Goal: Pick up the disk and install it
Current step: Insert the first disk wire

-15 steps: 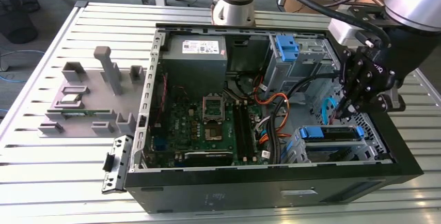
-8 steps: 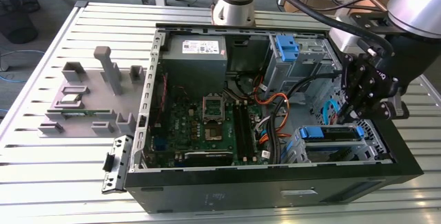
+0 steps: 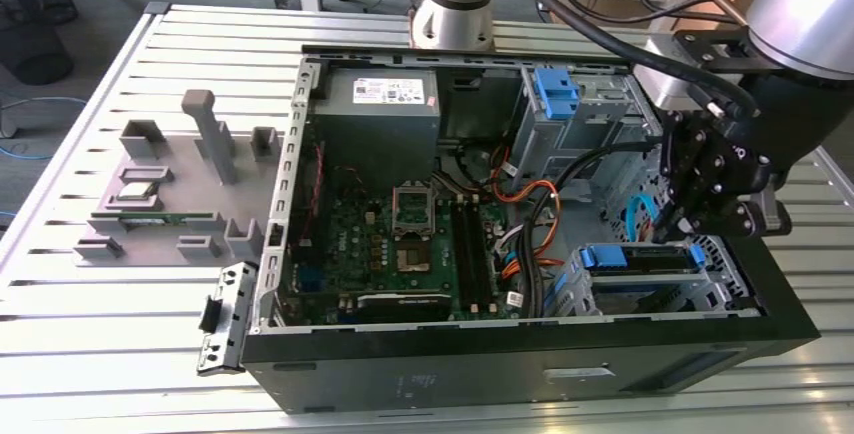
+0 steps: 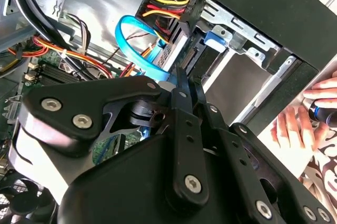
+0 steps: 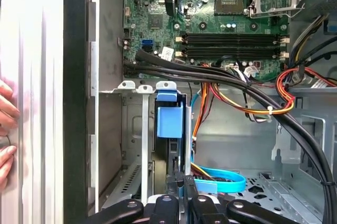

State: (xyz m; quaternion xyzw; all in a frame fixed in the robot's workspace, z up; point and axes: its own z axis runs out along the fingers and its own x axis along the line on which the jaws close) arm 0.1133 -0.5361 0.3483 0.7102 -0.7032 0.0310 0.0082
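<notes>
Gripper of black metal linkages (image 3: pixel 671 226) hangs over the near corner of the open black desktop computer case (image 3: pixel 534 379), at the exterior view's right. Its two slim fingers are nearly closed in both wrist views, tips at the upper edge of the disk (image 5: pixel 169 153); I cannot tell whether they touch it. The black drive with blue plastic rails sits inside the grey metal drive cage (image 3: pixel 727 272), seen edge-on in the first wrist view. A light-blue flat cable (image 5: pixel 224 184) curls just beside it. The green motherboard (image 3: pixel 400 244) lies further inside. A person's hand (image 4: pixel 295 124) rests outside the case wall.
</notes>
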